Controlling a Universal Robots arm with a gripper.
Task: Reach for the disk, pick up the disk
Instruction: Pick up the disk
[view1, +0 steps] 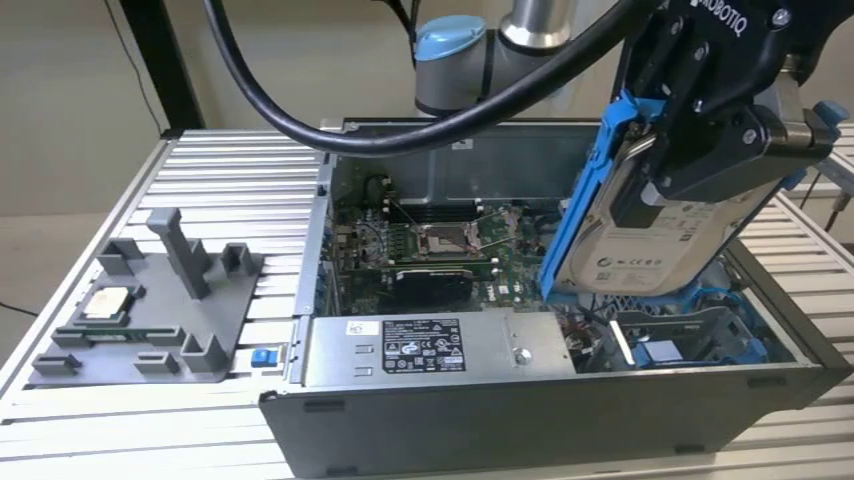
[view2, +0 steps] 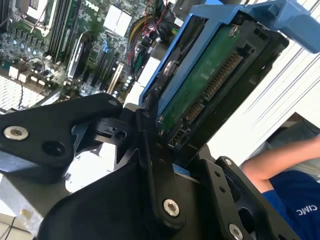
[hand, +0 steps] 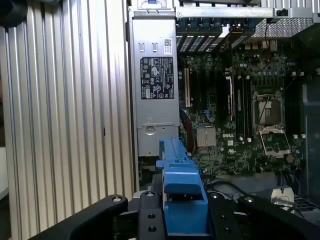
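The black robot hand (view1: 681, 150) is clamped on the silver-grey, blue-bracketed hard disk (view1: 641, 235), held clear above the open grey computer case (view1: 534, 400), long axis tilted steeply, dangling below the hand.

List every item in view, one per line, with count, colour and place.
disk: one, silver-grey in a blue bracket, held tilted above the case's drive bay
computer case: one, grey, open, on the table
power supply: one, silver, along the case's near wall
motherboard: one, green, on the case floor
fixture tray: one, grey, at the exterior view's left
table: one, ribbed aluminium
person's arm: one, blue sleeve, second wrist view
gripper: one, black, clamped on the disk
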